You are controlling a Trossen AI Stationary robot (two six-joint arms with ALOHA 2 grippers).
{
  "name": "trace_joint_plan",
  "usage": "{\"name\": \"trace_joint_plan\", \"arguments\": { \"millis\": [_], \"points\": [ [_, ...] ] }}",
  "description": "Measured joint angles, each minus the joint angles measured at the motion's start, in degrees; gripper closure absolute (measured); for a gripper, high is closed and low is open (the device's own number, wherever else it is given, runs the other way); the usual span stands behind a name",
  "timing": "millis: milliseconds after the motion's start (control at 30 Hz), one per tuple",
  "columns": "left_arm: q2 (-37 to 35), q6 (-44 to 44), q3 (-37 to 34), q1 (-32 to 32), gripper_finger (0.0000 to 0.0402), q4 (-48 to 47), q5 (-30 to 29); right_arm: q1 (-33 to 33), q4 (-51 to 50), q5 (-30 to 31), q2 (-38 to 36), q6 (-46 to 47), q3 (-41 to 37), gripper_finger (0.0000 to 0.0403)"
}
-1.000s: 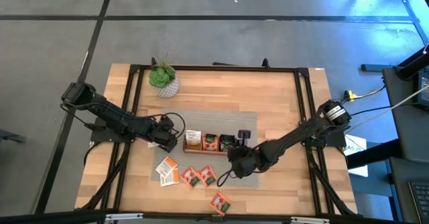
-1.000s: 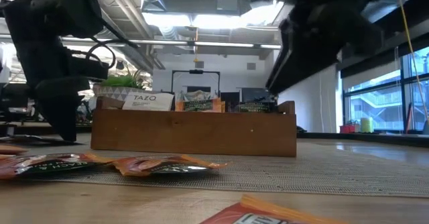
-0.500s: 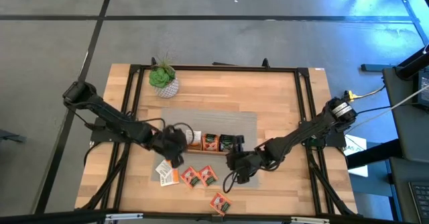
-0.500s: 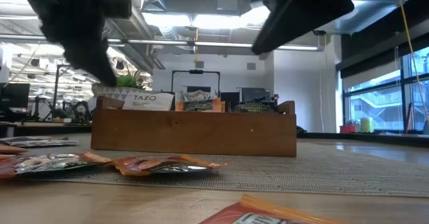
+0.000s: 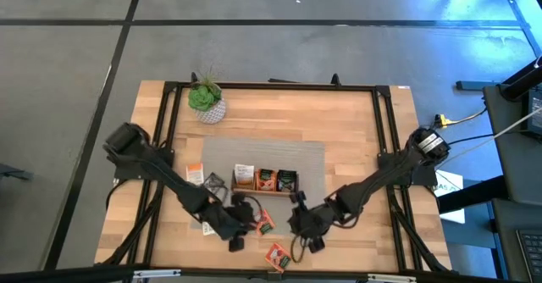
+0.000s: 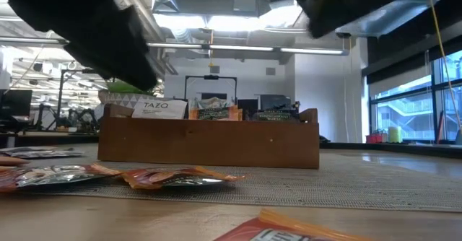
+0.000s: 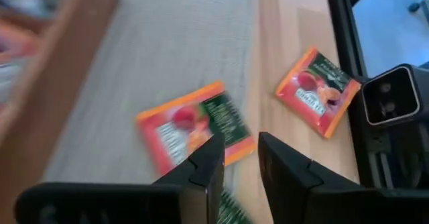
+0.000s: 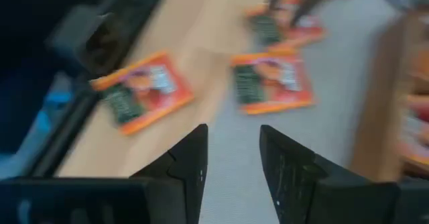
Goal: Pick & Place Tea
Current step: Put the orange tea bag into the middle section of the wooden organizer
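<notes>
Wooden tray [image 5: 264,181] mid-table, sachets standing inside. Left gripper [image 5: 240,230] and right gripper [image 5: 303,235] both near-side of tray, jaws parted, empty. Loose tea sachets [image 5: 263,224] between grippers; one sachet [image 5: 278,256] by table's near edge [image 5: 339,262].

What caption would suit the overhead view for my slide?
Both grippers, left gripper and right gripper, hover open over loose red-and-orange square tea sachets before the long brown wooden tray.

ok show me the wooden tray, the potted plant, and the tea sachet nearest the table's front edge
wooden tray [image 6: 209,143], low view, bare front wall.
potted plant [image 5: 206,102], high view, green leaves.
tea sachet [image 5: 277,256], high view, middle of its face.
</notes>
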Motion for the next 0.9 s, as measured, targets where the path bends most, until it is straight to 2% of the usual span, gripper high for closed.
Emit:
{"name": "trace_joint_plan", "arguments": {
  "millis": [133,367,467,667,900],
  "points": [
    [6.5,2.1,6.3,0.6,0.0313,-0.3,2.1,2.5,2.0,-1.8,1.3,-4.4,-0.1,0.0265],
    [13.9,2.3,11.9,2.3,0.0313,0.9,10.0,6.6,4.7,-1.7,5.3,-13.1,-0.1,0.0265],
    [15.7,2.3,13.0,2.4,0.0313,1.3,11.7,8.2,6.0,-1.6,8.1,-17.4,0.0,0.0265],
    [17.3,4.2,12.9,2.6,0.0313,5.2,15.1,9.1,12.2,3.7,12.8,-25.0,0.0,0.0265],
    [19.5,3.8,13.0,2.5,0.0313,7.8,17.7,8.9,14.1,3.8,15.4,-26.4,0.0,0.0265]
  ]
}}
